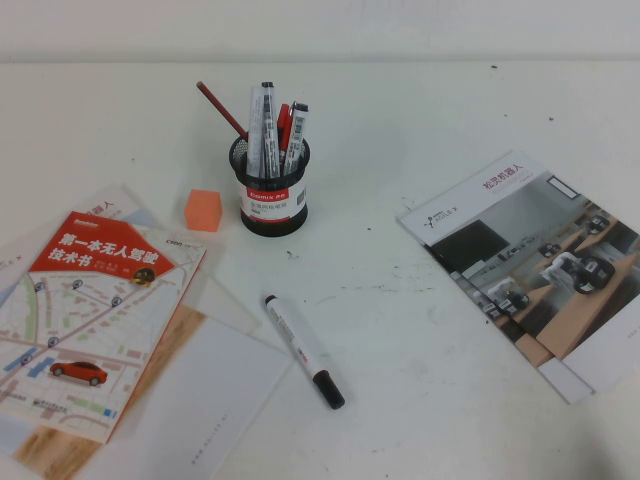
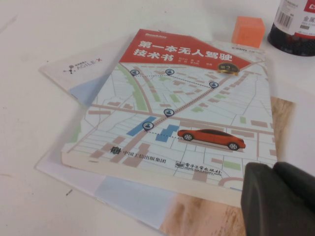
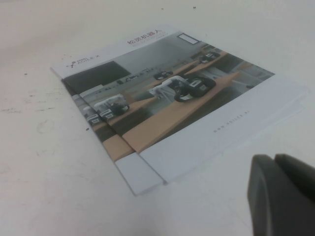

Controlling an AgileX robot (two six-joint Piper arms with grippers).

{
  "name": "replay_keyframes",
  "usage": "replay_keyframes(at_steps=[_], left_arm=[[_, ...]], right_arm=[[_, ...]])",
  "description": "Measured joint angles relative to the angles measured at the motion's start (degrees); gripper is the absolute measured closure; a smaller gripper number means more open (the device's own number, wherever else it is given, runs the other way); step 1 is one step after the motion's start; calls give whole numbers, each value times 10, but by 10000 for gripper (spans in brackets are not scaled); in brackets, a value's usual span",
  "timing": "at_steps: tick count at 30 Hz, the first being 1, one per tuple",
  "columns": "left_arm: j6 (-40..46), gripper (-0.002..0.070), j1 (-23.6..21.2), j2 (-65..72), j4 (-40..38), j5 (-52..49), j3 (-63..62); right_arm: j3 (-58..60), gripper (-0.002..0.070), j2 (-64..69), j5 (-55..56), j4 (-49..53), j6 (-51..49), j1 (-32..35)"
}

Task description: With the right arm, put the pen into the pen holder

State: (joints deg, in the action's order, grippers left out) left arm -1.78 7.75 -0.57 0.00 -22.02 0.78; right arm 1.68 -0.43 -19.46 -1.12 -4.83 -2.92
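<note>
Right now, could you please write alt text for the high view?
A white marker pen lies on the white table in front of a black mesh pen holder full of pens. A map-cover book lies left, brochures right; neither arm's tool shows.

Pen (image 1: 303, 349): white barrel, black cap; pen holder (image 1: 269, 187): black mesh, white label banded red; cube (image 1: 202, 210): orange; worktop (image 1: 400, 330): white.

The pen (image 1: 303, 350) had a smooth white plastic barrel with a glossy black cap. The pen holder (image 1: 269, 186) was black wire mesh, metal by its look, banded with a paper label. My left pincer (image 2: 278, 199) and right pincer (image 3: 283, 189) looked matt dark rubber. The tabletop (image 1: 420, 330) was matt white, scuffed.
</note>
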Motion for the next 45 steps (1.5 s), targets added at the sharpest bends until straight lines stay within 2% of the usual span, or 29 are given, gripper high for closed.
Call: replay_keyframes(at_steps=[4,7,15,19,27,31,34,38,45], left_arm=[[0,676,0,0,0,0,0],[0,676,0,0,0,0,0],[0,676,0,0,0,0,0],[0,676,0,0,0,0,0],[0,676,0,0,0,0,0],[0,676,0,0,0,0,0],[0,676,0,0,0,0,0],[0,676,0,0,0,0,0],[0,676,0,0,0,0,0]], right_arm=[[0,696,0,1,-21,0,0],[1,696,0,23,-100,0,0],[1,696,0,128,-516,0,0],[1,696,0,145,-601,0,0],[1,696,0,153,-634,6,0],[-11,696,0,149,-635,92,0],[-70,696,13,134,-635,177,0],[-196,696,120,54,-580,314,0],[-385,696,427,-167,-412,354,0]])
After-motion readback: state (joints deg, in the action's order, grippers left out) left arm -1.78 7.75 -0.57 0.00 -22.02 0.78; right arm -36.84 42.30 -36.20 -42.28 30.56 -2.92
